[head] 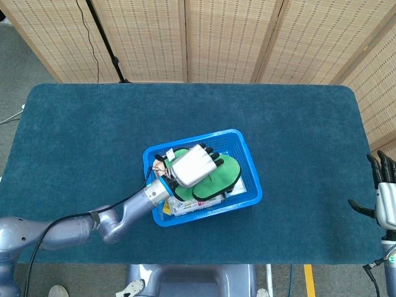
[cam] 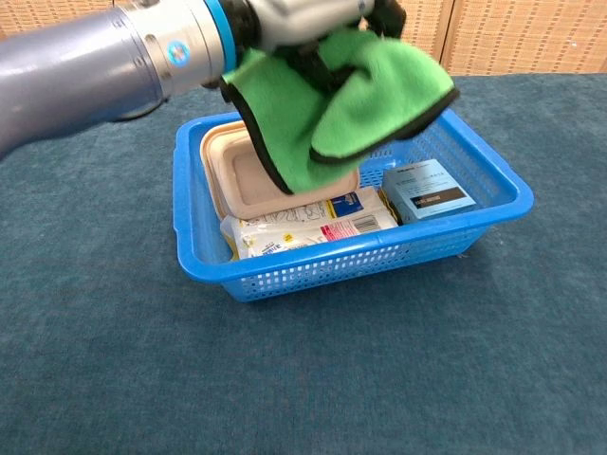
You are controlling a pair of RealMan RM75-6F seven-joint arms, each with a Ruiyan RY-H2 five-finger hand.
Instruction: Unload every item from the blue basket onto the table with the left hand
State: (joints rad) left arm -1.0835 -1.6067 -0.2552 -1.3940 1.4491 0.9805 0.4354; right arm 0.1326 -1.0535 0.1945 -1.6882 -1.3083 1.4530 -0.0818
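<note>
The basket (cam: 204,256) sits at the centre of the blue surface (head: 80,142), with the green cloth (cam: 332,100) hanging above it in the upper middle of the chest view, clear of the things inside. The left hand (head: 192,165) grasps the cloth, its fingers clenched in the folds. Inside the basket lie a beige lidded tray (cam: 251,175) at the left, a white packet (cam: 303,223) along the front wall, and a small blue box (cam: 427,190) at the right. The right hand (head: 385,195) is at the right edge of the head view, fingers released and apart, holding nothing.
</note>
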